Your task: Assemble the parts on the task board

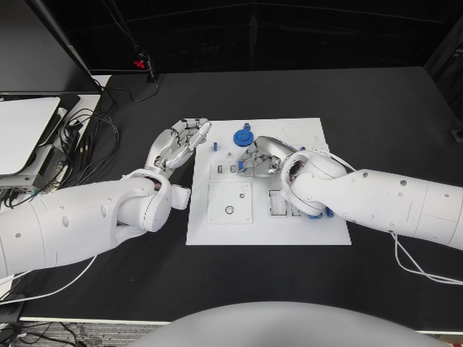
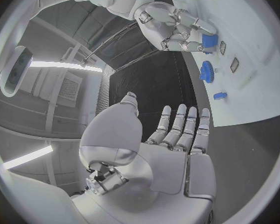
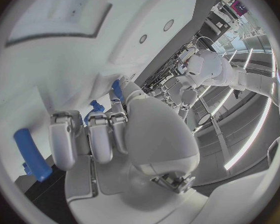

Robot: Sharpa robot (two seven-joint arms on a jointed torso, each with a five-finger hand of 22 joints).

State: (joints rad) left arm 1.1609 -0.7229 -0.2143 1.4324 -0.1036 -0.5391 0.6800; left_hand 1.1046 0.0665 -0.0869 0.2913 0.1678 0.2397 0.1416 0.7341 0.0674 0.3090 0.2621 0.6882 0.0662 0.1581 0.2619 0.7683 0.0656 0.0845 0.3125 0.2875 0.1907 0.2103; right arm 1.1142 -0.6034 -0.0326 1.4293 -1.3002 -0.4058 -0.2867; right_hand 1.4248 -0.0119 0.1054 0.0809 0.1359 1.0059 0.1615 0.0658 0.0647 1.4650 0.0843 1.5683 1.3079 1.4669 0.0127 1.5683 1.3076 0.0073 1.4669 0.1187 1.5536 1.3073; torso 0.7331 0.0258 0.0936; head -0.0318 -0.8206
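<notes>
At the left of the head view, the left hand (image 1: 177, 148) hovers just beside the left edge of the task board (image 1: 221, 231), over the black table (image 1: 398, 108); its fingers are extended, lightly spread, and hold nothing, as the left wrist view confirms (image 2: 177, 134). On the board's upper area a blue gear-shaped part (image 1: 243, 136) lies flat, with a small blue part (image 1: 216, 146) just to its left. Further right, the right hand (image 1: 265, 155) is lowered onto the board's upper middle with its fingers curled downward. The left wrist view shows this hand (image 2: 171, 27) with its fingertips bunched just beside a blue block (image 2: 209, 40); whether the fingertips pinch it or only touch it cannot be determined. In the right wrist view the fingers (image 3: 90, 134) are pressed close together against the board, and an elongated blue part (image 3: 33, 154) lies beside them. The right forearm hides much of the board's right side; only parts of two blue pieces and a white slotted block show at its lower edge.
</notes>
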